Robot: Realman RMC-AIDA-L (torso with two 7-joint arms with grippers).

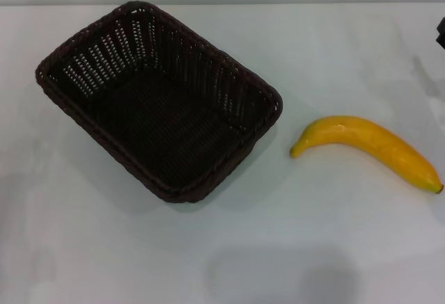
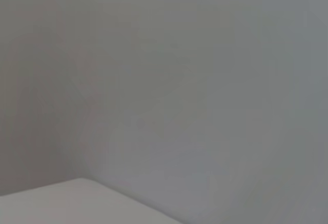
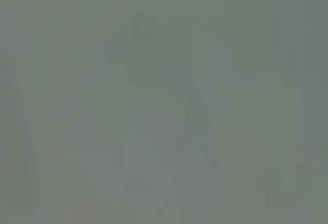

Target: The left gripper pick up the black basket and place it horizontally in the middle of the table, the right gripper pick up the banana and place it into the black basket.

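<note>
Both grippers are open, only a dark sliver of the right gripper [image 1: 441, 31] showing far right; the basket [image 1: 158, 100], skewed at left, looks light and stiff, best taken by its rim.

Only a small black, blocky piece of the right tool [image 1: 441, 31] shows, cut off by the head view's right edge. Both wrist views show none of the body.

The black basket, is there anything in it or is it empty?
Empty. The head view shows the black basket's bare woven floor, and the banana lies outside it on the table.
</note>
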